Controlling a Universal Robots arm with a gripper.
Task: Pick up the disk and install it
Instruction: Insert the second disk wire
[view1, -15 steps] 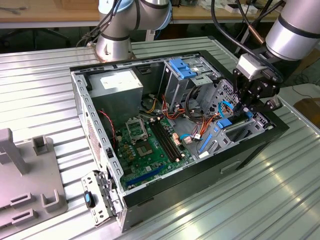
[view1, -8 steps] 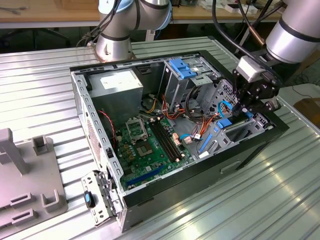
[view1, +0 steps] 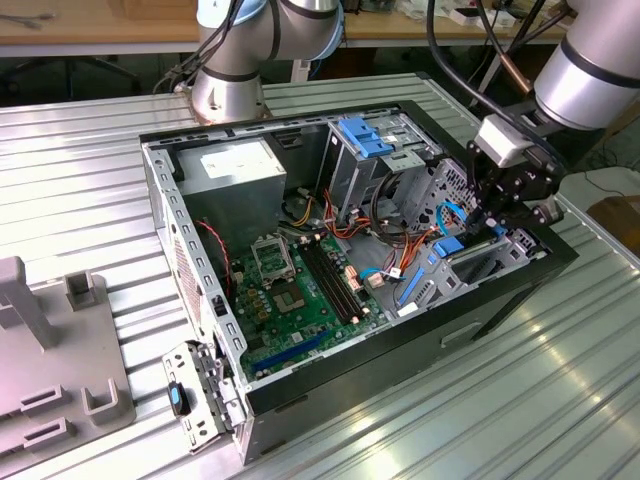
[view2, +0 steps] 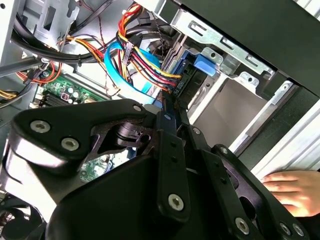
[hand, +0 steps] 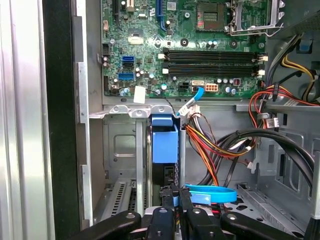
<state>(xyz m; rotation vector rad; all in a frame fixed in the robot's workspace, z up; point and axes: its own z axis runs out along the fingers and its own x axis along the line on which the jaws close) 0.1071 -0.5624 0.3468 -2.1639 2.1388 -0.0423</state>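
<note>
The open computer case (view1: 300, 400) lies on the ribbed surface (view1: 80, 180). Inside its drive bay (hand: 120, 150) stands the disk (hand: 165, 145), edge-on, pinched by the closed pincer (hand: 175, 197). Installation seems underway; seating fully calls for a straight push.

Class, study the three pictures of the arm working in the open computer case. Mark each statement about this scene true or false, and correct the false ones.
1. The gripper is inside the computer case. True.
2. The disk lies outside on the metal table. False: it stands on edge in the drive bay, at the gripper's tips.
3. The memory slots on the motherboard hold modules. False: they look empty.
4. A hand rests beside the case in the second wrist view. True.
5. A grey plastic fixture sits on the table. True.
</note>
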